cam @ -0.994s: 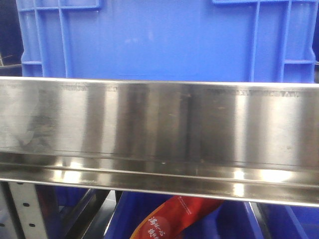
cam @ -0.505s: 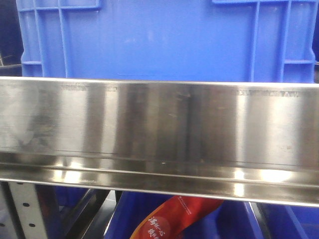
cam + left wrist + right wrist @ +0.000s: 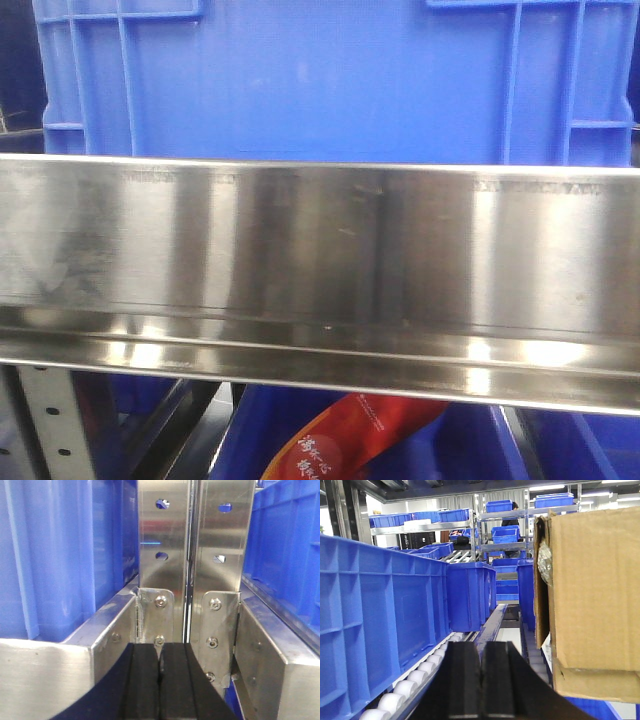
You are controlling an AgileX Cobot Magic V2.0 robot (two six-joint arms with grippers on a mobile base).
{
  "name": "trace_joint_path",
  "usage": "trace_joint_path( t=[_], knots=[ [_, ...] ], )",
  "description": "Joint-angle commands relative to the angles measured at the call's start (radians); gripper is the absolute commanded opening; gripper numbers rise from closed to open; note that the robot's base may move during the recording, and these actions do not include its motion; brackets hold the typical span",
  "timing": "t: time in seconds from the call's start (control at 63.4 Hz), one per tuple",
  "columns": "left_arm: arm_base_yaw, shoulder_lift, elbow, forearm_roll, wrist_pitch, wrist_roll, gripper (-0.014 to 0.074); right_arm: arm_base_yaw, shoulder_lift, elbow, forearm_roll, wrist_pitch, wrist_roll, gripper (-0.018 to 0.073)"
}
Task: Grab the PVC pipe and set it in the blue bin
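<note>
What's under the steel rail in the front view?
Below the steel rail sits a blue bin holding a red printed package. The rail hides the rest of it; no PVC pipe is visible.

Honestly almost nothing moved in the front view over the last second. Only the glare on the steel rail [image 3: 320, 250] drifted a bit: the dark and bright bands around 12 o'clock sit slightly differently and the reflected streaks look sharper.
</note>
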Motion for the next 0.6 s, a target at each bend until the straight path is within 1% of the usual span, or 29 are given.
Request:
trace_joint_path(
  t=[0.0,0.584],
  knots=[
    [0.002,-0.006,-0.001,-0.005,-0.019,0.0,-0.0111,0.001,-0.001,0.003,0.003,-0.027,-0.003,-0.0169],
    [0.002,-0.006,-0.001,-0.005,-0.019,0.0,-0.0111,0.001,-0.001,0.003,0.003,-0.027,-0.003,-0.0169]
  ],
)
